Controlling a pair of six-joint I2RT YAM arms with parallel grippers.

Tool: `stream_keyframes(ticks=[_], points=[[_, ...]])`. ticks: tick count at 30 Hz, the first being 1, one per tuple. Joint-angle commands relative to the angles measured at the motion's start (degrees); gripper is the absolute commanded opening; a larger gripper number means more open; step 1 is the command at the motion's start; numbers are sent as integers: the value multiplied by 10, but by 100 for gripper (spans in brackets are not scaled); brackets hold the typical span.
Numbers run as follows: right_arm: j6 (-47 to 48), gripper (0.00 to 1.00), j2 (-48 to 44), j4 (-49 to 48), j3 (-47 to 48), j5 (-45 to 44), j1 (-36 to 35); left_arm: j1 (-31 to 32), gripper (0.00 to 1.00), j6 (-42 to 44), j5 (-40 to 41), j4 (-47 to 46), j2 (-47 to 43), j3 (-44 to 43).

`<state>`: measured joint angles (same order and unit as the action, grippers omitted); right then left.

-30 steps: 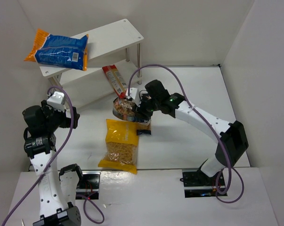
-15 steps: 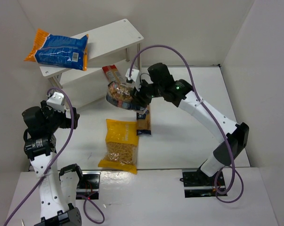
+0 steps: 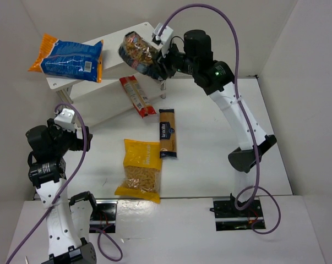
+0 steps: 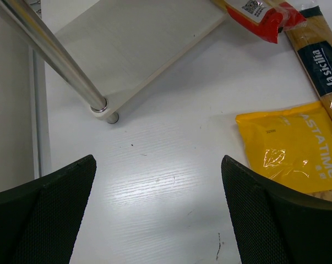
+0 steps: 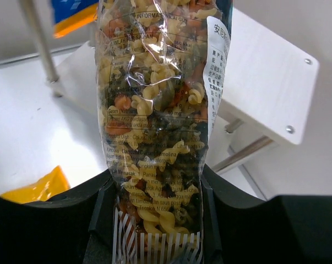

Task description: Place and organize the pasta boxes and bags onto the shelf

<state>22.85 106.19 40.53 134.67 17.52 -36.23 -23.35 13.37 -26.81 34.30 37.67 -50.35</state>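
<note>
Right gripper (image 5: 154, 212): your fingers pinch a crinkly clear bag (image 5: 160, 110) of spiral pasta.
Left gripper (image 4: 157, 212): your fingers spread wide.
Shelf (image 3: 113, 47): flat white boards, shiny round legs.

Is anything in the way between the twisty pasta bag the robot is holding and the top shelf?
Nothing visible is. The right gripper holds the clear bag over the right end of the shelf, whose top board looks bare there. The big orange-blue bag lies at the left end, apart from it.
</note>
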Motion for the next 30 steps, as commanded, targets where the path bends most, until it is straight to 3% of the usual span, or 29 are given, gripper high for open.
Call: stream_keyframes(ticks=[1,4,6,8,10,14,30], points=[[-25,0,31,-70,90,3,29,-4,100,3,-6,-17,-6,0],[-25,0,84,-47,171,8,29,-4,100,3,-6,-17,-6,0],[-25,0,124,-18,284,9,35,-4,100,3,-6,-17,-6,0],[-25,0,225,43,440,9,35,-9,100,3,-6,-17,-6,0],[-25,0,197,-1,375,15,35,-9,100,3,-11,-12,-6,0],[-60,0,239,-9,448,53,49,-9,100,9,-17,-12,-6,0],[-55,0,271,-97,448,82,57,-30,100,19,-33,-6,10,0]])
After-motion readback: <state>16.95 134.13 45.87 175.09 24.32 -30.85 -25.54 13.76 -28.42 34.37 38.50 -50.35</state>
